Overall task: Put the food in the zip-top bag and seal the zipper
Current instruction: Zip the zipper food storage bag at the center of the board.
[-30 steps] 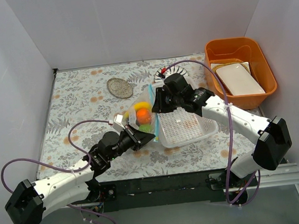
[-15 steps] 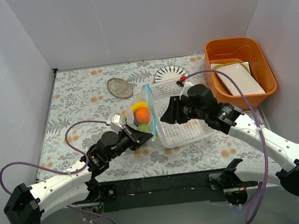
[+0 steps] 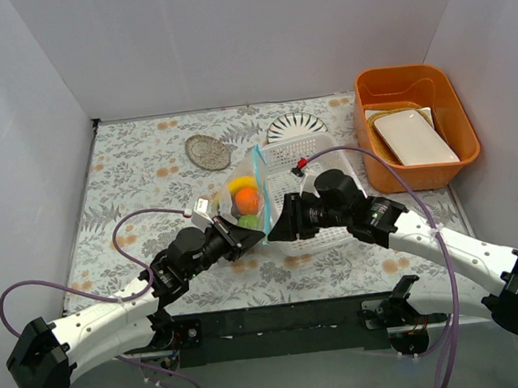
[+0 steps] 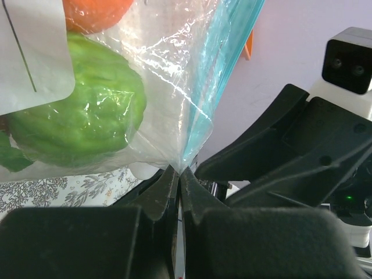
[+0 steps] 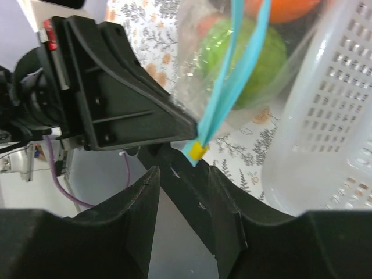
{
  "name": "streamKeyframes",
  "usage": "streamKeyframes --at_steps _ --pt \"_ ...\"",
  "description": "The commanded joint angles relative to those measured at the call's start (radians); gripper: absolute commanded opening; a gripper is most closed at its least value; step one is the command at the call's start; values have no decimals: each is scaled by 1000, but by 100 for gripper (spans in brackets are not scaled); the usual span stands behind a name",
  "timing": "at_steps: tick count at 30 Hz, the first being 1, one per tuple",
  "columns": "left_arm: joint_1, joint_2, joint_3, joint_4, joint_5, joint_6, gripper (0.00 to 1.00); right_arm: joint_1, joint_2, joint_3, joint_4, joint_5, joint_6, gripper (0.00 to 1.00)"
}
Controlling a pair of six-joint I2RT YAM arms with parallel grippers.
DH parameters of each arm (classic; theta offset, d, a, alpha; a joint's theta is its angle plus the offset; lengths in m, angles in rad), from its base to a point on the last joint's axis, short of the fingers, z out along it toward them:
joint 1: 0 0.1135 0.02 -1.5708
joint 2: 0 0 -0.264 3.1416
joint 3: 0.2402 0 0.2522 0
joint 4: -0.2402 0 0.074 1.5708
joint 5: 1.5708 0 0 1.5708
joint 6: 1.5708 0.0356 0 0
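Observation:
The clear zip-top bag [image 3: 245, 206] stands on edge with a yellow banana, an orange [image 3: 248, 200] and a green ball [image 4: 75, 110] inside. Its blue-green zipper [image 3: 260, 183] faces right. My left gripper [image 3: 255, 237] is shut on the bag's near lower corner [image 4: 177, 167]. My right gripper [image 3: 276, 233] is open and empty, just below the zipper's near end, where a yellow tab [image 5: 198, 151] shows between and above its fingers [image 5: 146, 195]. The zipper's two strips [image 5: 229, 75] lie close together. The other fruits are hidden.
A white perforated basket [image 3: 330, 216] lies right of the bag, under my right arm. An orange bin [image 3: 412, 87] with white trays stands at the back right. A striped plate [image 3: 294, 125] and a small round dish [image 3: 207, 151] sit at the back.
My right gripper has moved from the bag's far upper edge toward me, to the zipper's near end beside the left gripper. The left gripper and bag stayed put.

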Motion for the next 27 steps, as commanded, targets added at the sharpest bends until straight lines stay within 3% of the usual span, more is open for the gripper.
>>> streamKeyframes --at_steps 1,16,27 --pt "-6 -17 27 -6 -25 -139 0 19 9 -10 118 -40 33 46" --pt "-4 -25 24 2 -17 -148 0 22 61 -35 173 -40 40 43" --pt "-6 -23 11 22 -10 -168 0 22 85 -35 204 -52 35 30"
